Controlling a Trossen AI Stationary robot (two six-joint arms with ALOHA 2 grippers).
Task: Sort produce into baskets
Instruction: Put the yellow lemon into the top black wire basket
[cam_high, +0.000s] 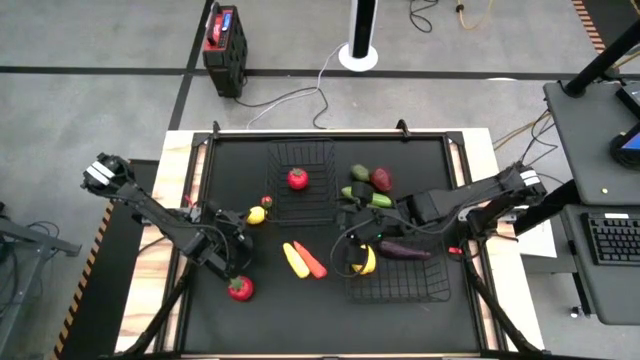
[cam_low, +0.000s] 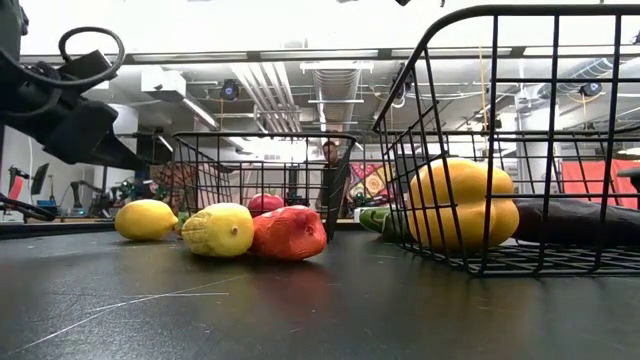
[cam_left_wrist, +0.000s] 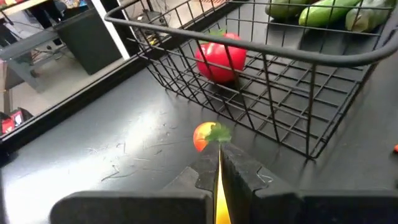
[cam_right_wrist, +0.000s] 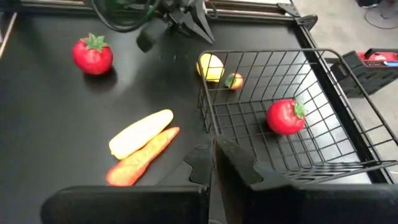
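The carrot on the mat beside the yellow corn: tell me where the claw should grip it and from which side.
Grip the carrot across its thicker middle, coming straight down from above. It lies flat on the mat, long and tapered, so its narrow width suits the fingers. The yellow corn lies right alongside it, apparently touching, so one finger probably has to wedge between the two; the carrot's other long side is open mat.

Left arm reaches in from the table's left edge, elbow bent; left gripper (cam_high: 243, 222) low over the mat, fingers closed, nothing held. Right arm extends from the right edge; right gripper (cam_high: 372, 228) closed, empty.
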